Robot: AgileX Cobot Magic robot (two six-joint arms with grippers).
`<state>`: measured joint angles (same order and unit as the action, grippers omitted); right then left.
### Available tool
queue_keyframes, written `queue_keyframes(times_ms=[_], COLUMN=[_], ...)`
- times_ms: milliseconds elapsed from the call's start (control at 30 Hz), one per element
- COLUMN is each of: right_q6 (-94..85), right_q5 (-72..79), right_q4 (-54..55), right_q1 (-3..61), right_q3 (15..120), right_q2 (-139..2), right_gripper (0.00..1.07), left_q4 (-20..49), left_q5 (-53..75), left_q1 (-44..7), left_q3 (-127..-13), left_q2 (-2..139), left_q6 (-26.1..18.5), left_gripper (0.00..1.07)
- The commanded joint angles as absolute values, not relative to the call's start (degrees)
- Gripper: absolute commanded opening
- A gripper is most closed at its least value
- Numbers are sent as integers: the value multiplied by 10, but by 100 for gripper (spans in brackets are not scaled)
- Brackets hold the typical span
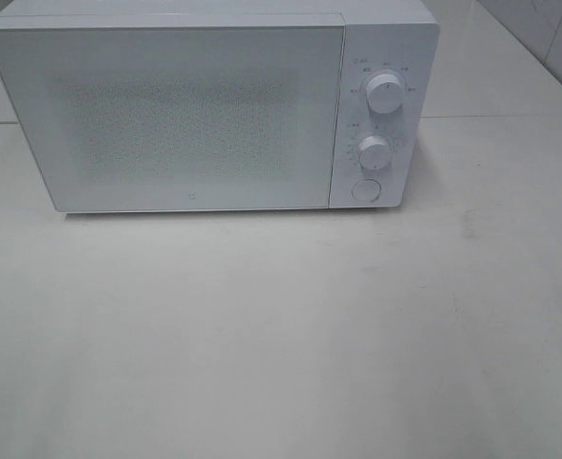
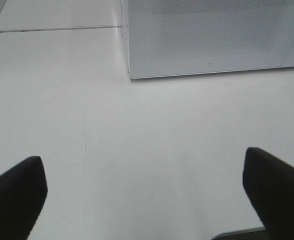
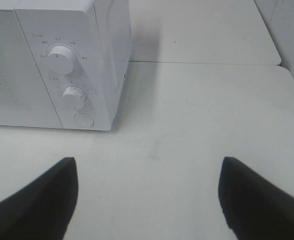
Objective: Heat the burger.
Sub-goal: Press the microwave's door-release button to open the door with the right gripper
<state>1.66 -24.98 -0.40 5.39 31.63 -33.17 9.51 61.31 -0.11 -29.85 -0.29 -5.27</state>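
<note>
Nearest the wrist cameras, the left pincer (image 2: 143, 162) stands spread to its widest, its two dark fingers (image 2: 17, 200) far apart with only white counter (image 2: 137, 125) between them, so it grips nothing; the right pincer (image 3: 148, 165) likewise hangs well open above the counter, its fingers (image 3: 259, 200) parted and clasping nothing. Beyond them the pale counter runs up to a white microwave oven (image 1: 377, 38), which stands at the far side with its base flat on the surface; its door (image 1: 166, 115) is shut, and the speckled window panel cannot be seen through. On the control strip to the right of the door sit, nearest first, a round button (image 1: 365, 189), a lower dial (image 1: 375, 151) and an upper dial (image 1: 385, 96), all white; the small marks around them are too blurred to read. The burger appears in no view; it may perhaps lie behind the shut door, but that cannot be told. Farther back, level with the oven's body, a seam (image 1: 501, 117) crosses the counter.
</note>
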Motion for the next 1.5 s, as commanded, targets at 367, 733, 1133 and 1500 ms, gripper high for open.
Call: queue_keyframes(times_ms=[367,733,1133,1500], right_q6=[27,17,-56,-124], right_q5=[30,328,523,630], right_q4=[-6,-7,74,249], right_q1=[52,54,70,211], right_q3=[239,166,135,136], right_q2=[-465,-612,-763,-859], right_gripper=[76,76,76,76], left_q4=[97,96,96,96], left_q5=[611,611,611,611], left_q1=[1,1,1,1], left_q3=[-296,-296,-296,-296], left_q2=[-6,-6,-6,-6], left_q6=[-50,-50,-50,-50], left_gripper=[101,101,101,101])
